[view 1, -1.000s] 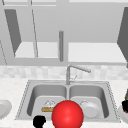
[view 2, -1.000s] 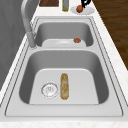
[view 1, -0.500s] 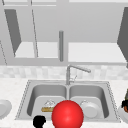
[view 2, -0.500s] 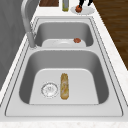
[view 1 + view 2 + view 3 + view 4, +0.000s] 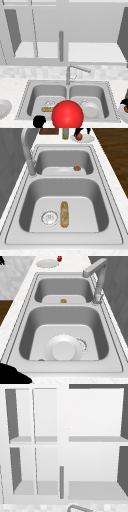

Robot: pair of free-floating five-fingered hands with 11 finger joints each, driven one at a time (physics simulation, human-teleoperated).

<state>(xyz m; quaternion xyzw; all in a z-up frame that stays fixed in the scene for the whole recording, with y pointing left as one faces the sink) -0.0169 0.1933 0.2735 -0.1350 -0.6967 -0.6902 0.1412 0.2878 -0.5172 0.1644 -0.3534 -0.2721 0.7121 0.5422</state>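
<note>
since a second ago the right hand point(image 5: 124, 102) has been shifted slightly inward, over the orange fruit point(image 5: 126, 109) on the plate point(image 5: 86, 138) right of the double sink point(image 5: 25, 96); its grip cannot be told. the left hand point(image 5: 39, 121) is seen at the sink's front edge.

Right robot hand drifts a little at the sink's right end

In the front view the right robot hand point(image 5: 124, 102) sits a touch higher and further in from the picture's edge than a second ago. More of the small orange-brown item point(image 5: 126, 109) now shows just beneath it. In the left side view the robot hand point(image 5: 79, 131) hangs directly above that item point(image 5: 79, 136), on the plate point(image 5: 87, 138) under it on the tabletop. The shift is slight.
</note>
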